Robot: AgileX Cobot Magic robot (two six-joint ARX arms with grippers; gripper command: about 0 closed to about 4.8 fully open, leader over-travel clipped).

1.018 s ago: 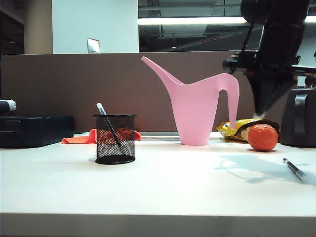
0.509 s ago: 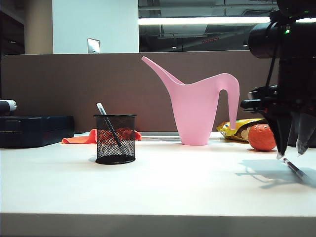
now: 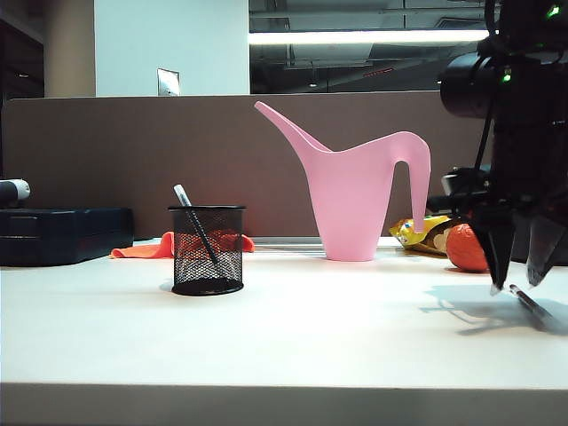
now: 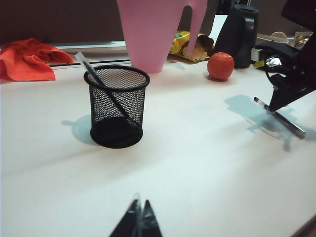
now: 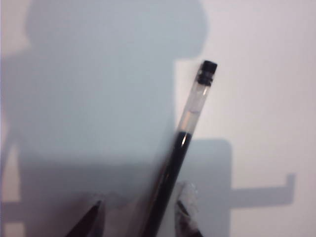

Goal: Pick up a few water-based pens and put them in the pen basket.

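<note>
Since the earlier frames the right arm (image 3: 524, 106) has dropped from high above the orange ball to the far right of the surface (image 3: 293, 337), and its fingers, shut a second ago, now stand apart; nothing else has shifted. Largest of the bystanders is the pink watering can (image 3: 355, 191), well clear of the work, with the orange ball (image 3: 463, 247) beside it. Smaller, and left of centre, stands the pen basket (image 3: 207, 249), upright, with one pen (image 4: 101, 85) already leaning inside it, its pale end poking above the rim. The right gripper (image 3: 513, 286) points down with its tips just above the second pen (image 5: 183, 148), which lies flat on the surface near the right edge; in the right wrist view its long axis runs between the two fingers (image 5: 185, 212), one on each side, so the barrel lies crosswise to the closing direction; contact I cannot confirm. My judgement: the right arm is plainly the nearer one, and a short descent and a close should take the barrel. The left gripper (image 4: 138, 222) hangs back, well apart from basket and pen, its fingers pressed together on nothing.
</note>
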